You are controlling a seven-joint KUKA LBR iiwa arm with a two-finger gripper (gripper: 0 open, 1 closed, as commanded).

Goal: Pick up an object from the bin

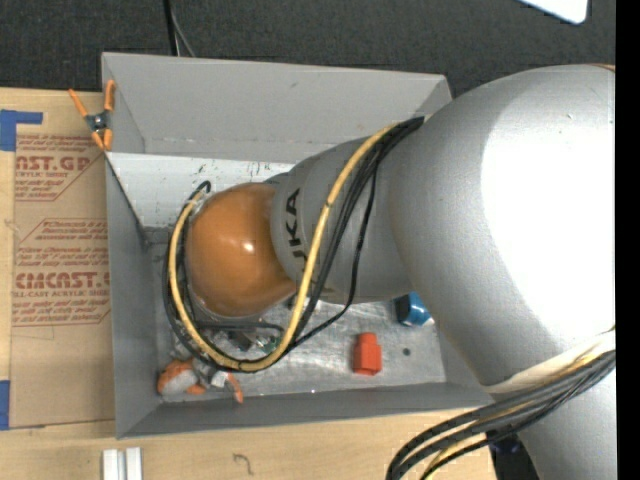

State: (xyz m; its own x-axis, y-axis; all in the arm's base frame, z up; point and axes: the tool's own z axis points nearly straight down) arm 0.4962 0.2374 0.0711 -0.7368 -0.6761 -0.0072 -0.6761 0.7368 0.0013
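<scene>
Gripper (215,346) under orange wrist cover (235,248), low at bin (130,298) lower-left corner; how far open, cannot tell. Small orange-white thing (180,379) just beside it. Red block (367,354) well apart, rightward. Arm (520,218) lettering reads "KA".

— Where is the camera looking from?
— It is looking down on the grey bin (270,98) from above, leaning a little to one side. The far wall is showing broad across the top of the frame, and the near rim is running along the bottom.
— How near is it sitting?
— Near. The bin is taking up the left and middle of the frame, and the arm (520,218) is crowding in from the right.
</scene>
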